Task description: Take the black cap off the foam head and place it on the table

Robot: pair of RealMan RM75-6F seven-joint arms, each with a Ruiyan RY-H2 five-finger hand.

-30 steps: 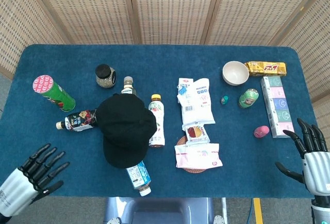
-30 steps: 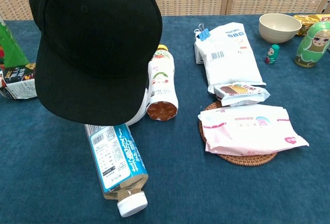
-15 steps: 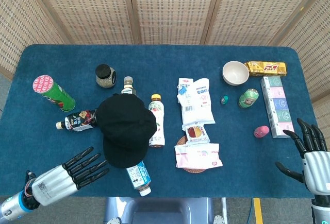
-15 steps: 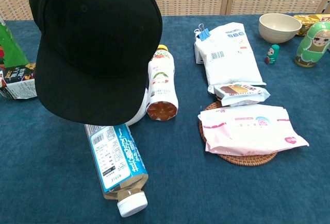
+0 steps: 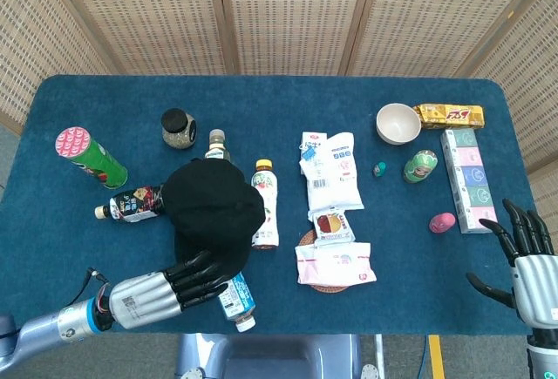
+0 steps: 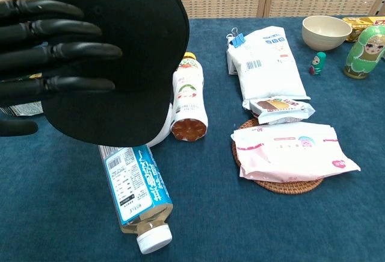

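The black cap sits left of the table's middle, over the foam head, which it hides almost fully; only a sliver of white shows under the brim in the chest view. My left hand reaches in from the lower left with fingers spread, its fingertips at the cap's brim. In the chest view that hand lies in front of the cap; contact cannot be told. My right hand stays open at the far right edge, holding nothing.
A water bottle lies just under the brim, a juice bottle beside the cap's right. A green can, dark bottle and jar are to the left. Snack packs, a bowl and boxes fill the right half.
My left hand has swept in from the lower-left corner toward the cap, reaching its brim and entering the chest view. The cap and right hand have not moved.
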